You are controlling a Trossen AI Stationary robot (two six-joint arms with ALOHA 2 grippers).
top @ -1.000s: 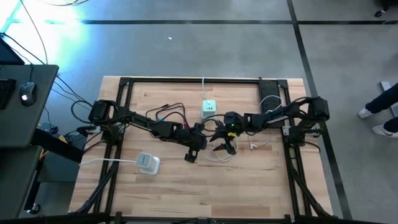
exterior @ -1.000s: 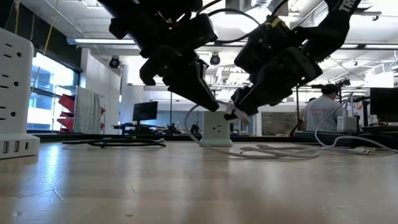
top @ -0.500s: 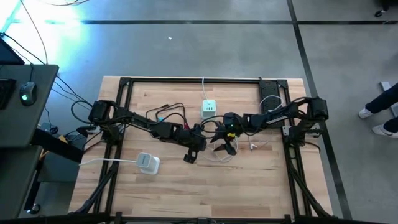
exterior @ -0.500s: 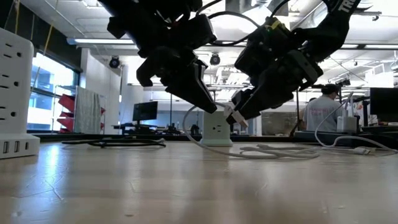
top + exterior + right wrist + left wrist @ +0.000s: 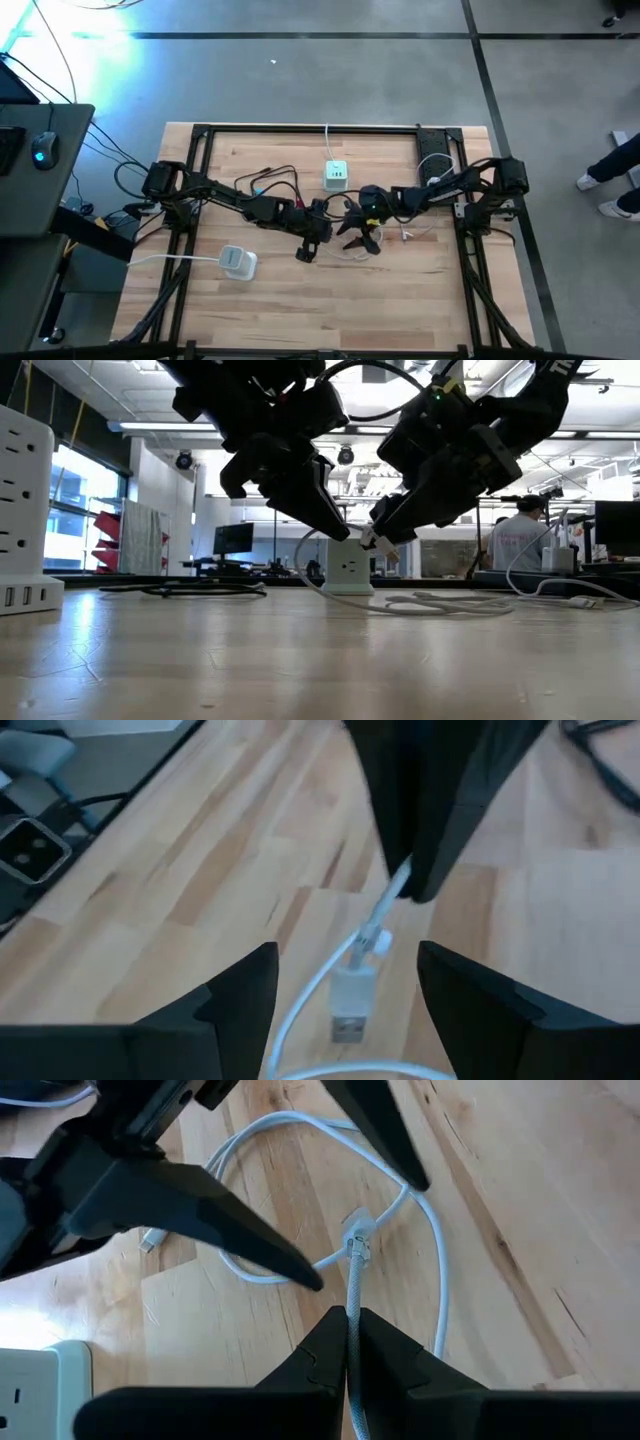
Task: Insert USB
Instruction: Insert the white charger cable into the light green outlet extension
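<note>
**Cable pinched, plug hanging free**

My left tool (image 5: 347, 1342) is clamped on the white USB cable (image 5: 352, 1295), its plug (image 5: 350, 1010) dangling above the worktop (image 5: 270, 300). My right tool (image 5: 345, 982) stands wide around that plug. The green-white charger (image 5: 336, 175) sits just beyond, with open wood nearer me.

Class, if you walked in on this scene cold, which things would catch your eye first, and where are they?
At the table's middle, the left claw is shut on a white USB cable, dangling its plug above the wood. The right claw faces it with fingers spread open on either side of that plug. Just behind them stands a small white charger block.
</note>
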